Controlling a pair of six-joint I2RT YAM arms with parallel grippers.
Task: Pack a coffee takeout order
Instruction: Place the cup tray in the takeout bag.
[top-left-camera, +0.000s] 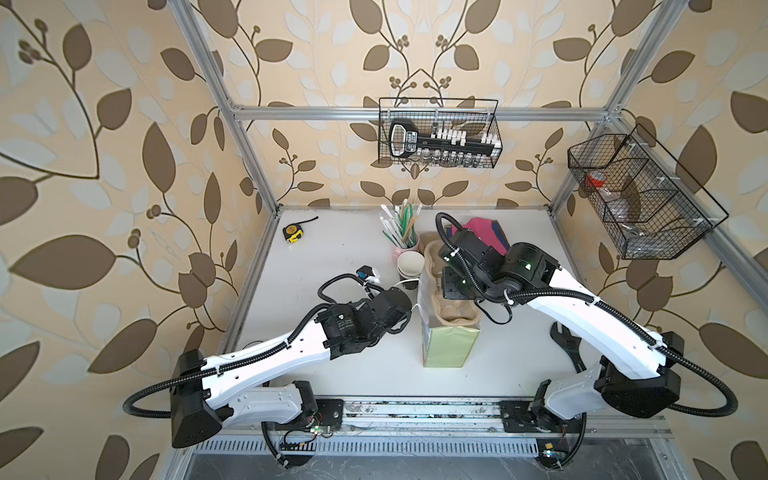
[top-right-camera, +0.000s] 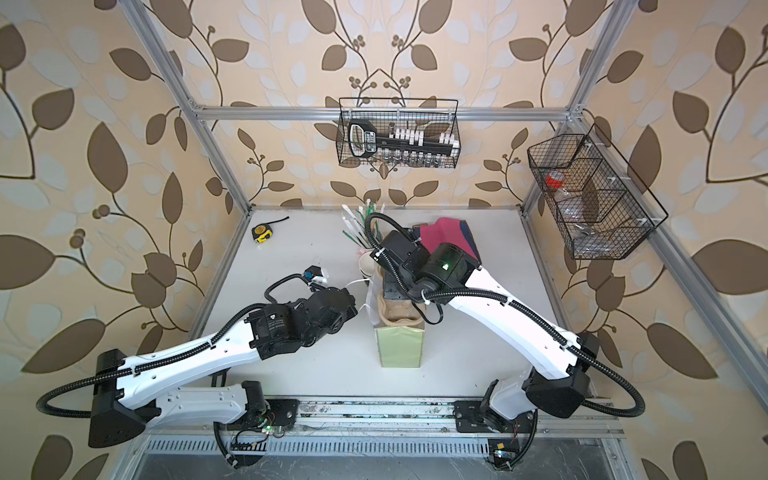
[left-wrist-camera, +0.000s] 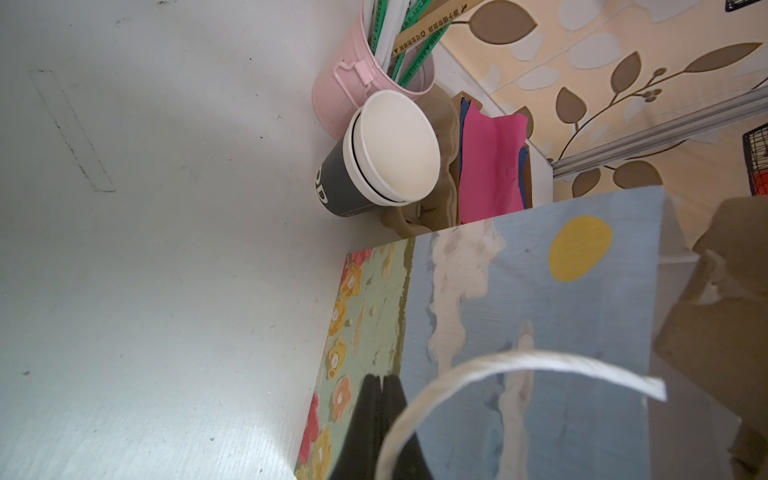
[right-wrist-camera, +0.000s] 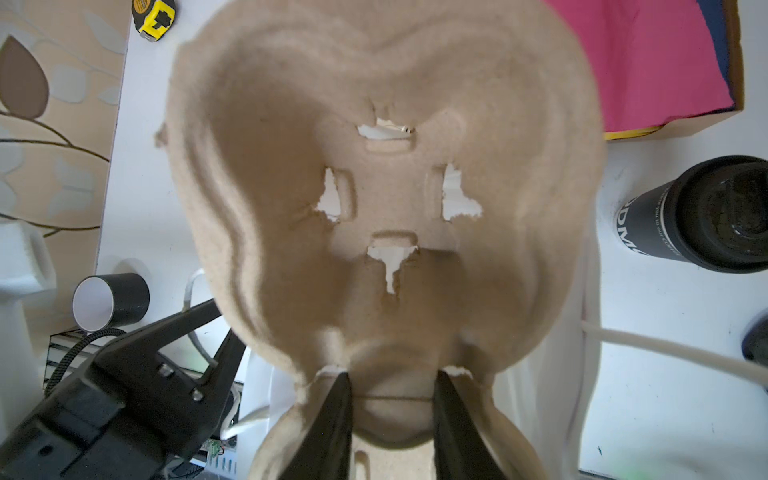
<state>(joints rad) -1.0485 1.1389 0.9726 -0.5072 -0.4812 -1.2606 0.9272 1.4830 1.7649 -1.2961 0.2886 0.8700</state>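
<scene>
This is a robotics lab cell: aluminium frame (top-left-camera: 251, 158) posts, leaf-print wallpaper (top-left-camera: 104, 166) panels (on every side), two robot arms (top-left-camera: 270, 357) bolted to a base rail (top-left-camera: 415, 409), wire baskets (top-left-camera: 436, 100) hung above.

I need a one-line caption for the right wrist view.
Right claw grips the pulp cup carrier at its middle; lidded dark cup nearby.

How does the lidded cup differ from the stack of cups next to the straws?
The lidded cup is closed by a black domed lid, while the cup stack is open on top and shows its white inside. The lidded cup is a single cup, and the cup stack is made of nested cups with more than one rim showing. Both are dark paper with white lettering.
</scene>
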